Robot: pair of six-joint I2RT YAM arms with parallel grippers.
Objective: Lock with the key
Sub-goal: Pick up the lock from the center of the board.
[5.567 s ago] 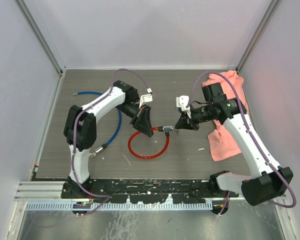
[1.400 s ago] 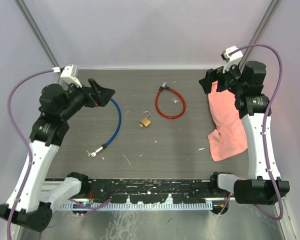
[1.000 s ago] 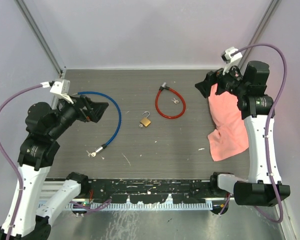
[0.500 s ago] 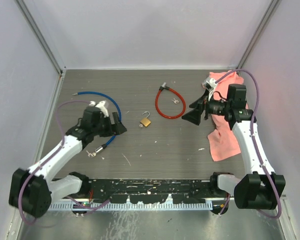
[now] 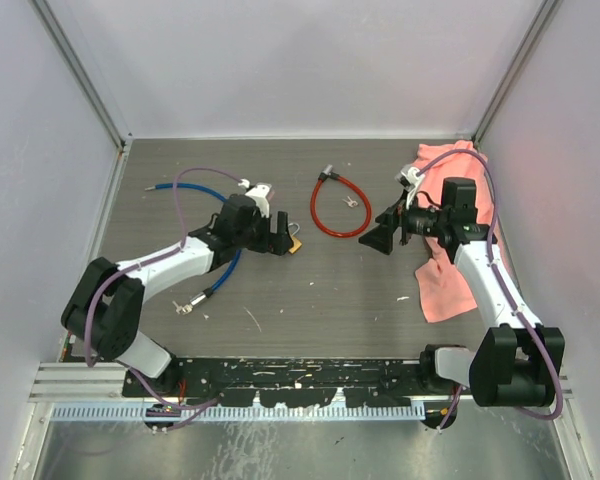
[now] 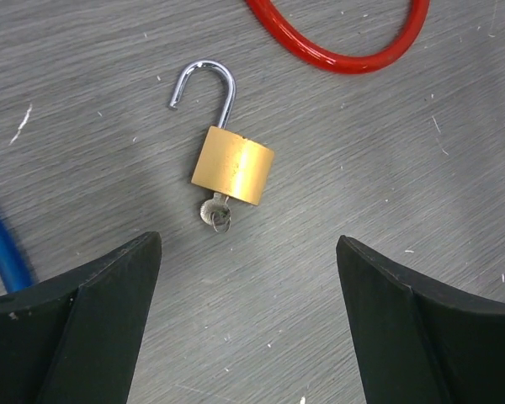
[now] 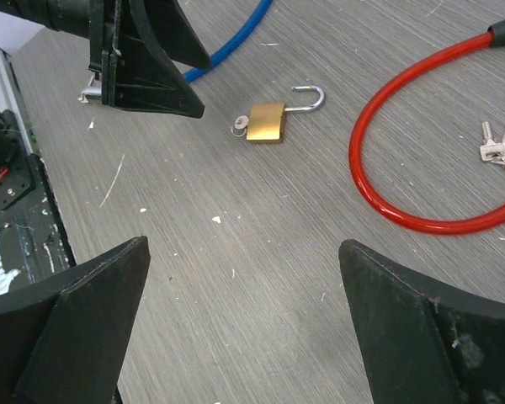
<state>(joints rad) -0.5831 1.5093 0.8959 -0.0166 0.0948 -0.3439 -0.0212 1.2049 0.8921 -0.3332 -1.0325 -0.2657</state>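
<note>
A brass padlock point(image 6: 232, 165) lies flat on the grey table with its shackle swung open. The key point(image 6: 216, 213) sticks out of its bottom end. My left gripper point(image 6: 248, 244) hovers just short of the key end, open, with nothing between its fingers. From above, the left gripper point(image 5: 278, 237) covers most of the padlock point(image 5: 294, 244). My right gripper point(image 5: 378, 237) is open and empty, well above the table to the right. It faces the padlock point(image 7: 267, 121) and its key point(image 7: 239, 127) from a distance.
A red cable lock point(image 5: 335, 210) lies in a loop behind the padlock, with two spare keys point(image 7: 495, 150) inside the loop. A blue cable point(image 5: 195, 187) curves at the left, under the left arm. A pink cloth point(image 5: 450, 280) lies at the right under the right arm.
Both arms have come down from raised poses at the sides and swung inward. The left gripper now sits at the padlock; the right gripper is lower, beside the red loop.
</note>
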